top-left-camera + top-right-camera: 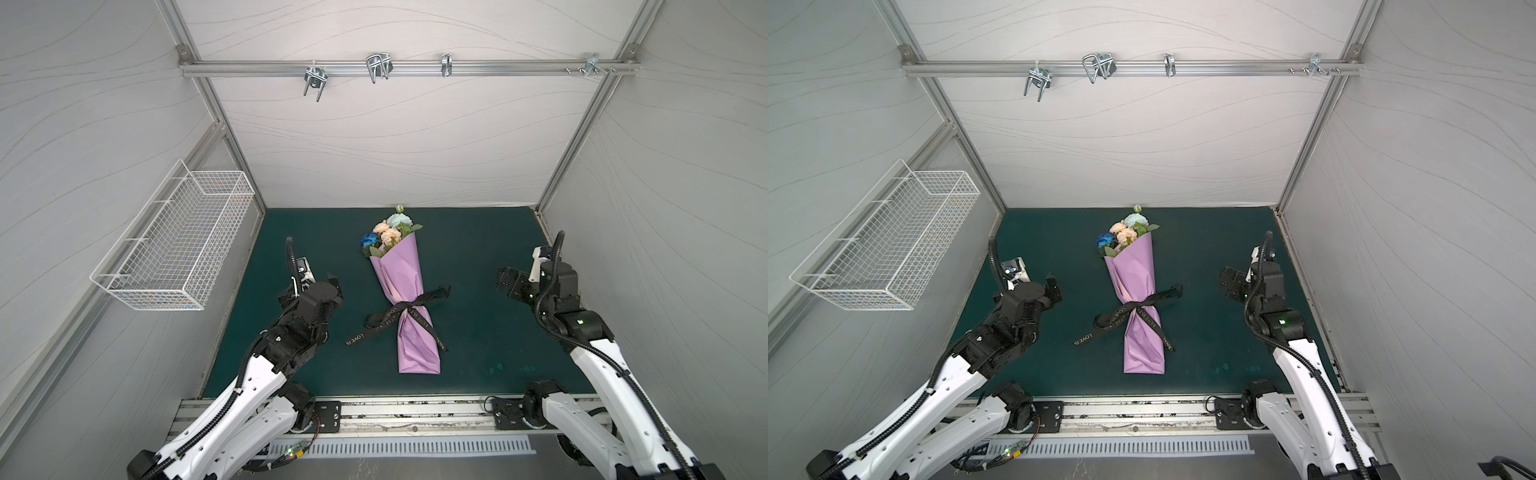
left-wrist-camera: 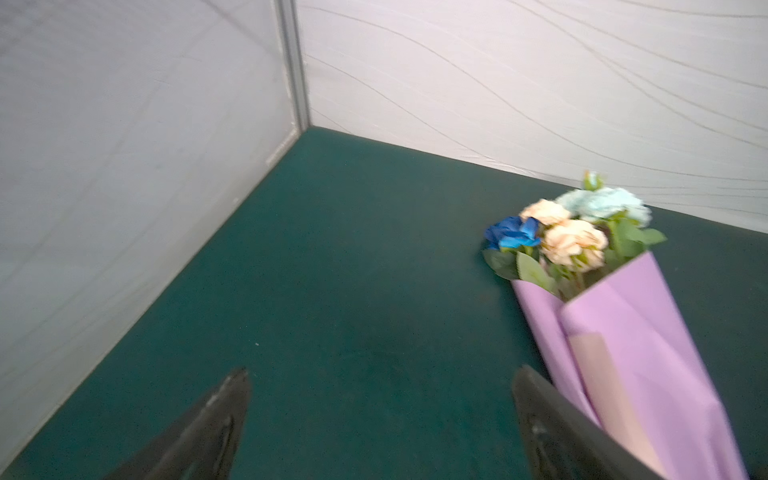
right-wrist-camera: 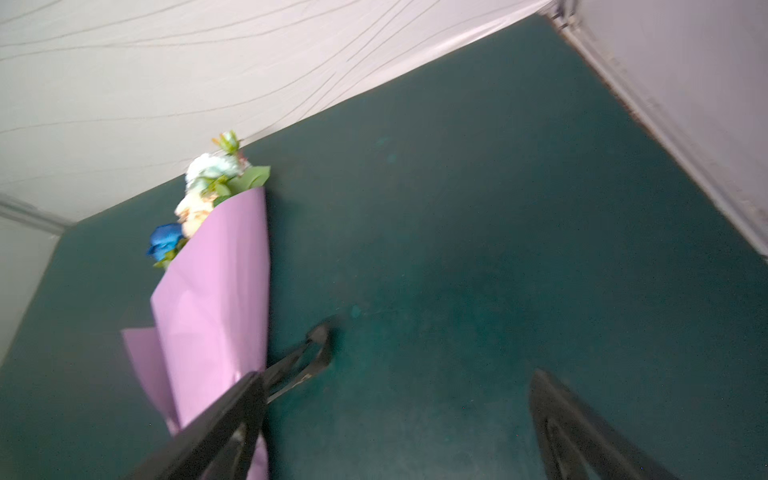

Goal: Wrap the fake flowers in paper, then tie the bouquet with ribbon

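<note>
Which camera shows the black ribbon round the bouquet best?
In both top views the black ribbon shows whole: knot, loops and lettered tails, around the lilac paper. The right wrist view catches only one blurred loop of it; the left wrist view shows none.

Both top views look steeply down from high above the front edge, with the whole green mat [image 1: 457,249] in the frame's lower centre. Each wrist camera sits low and close over the mat, facing the back wall [image 2: 498,83]; both catch the bouquet of fake flowers [image 2: 573,245].
</note>
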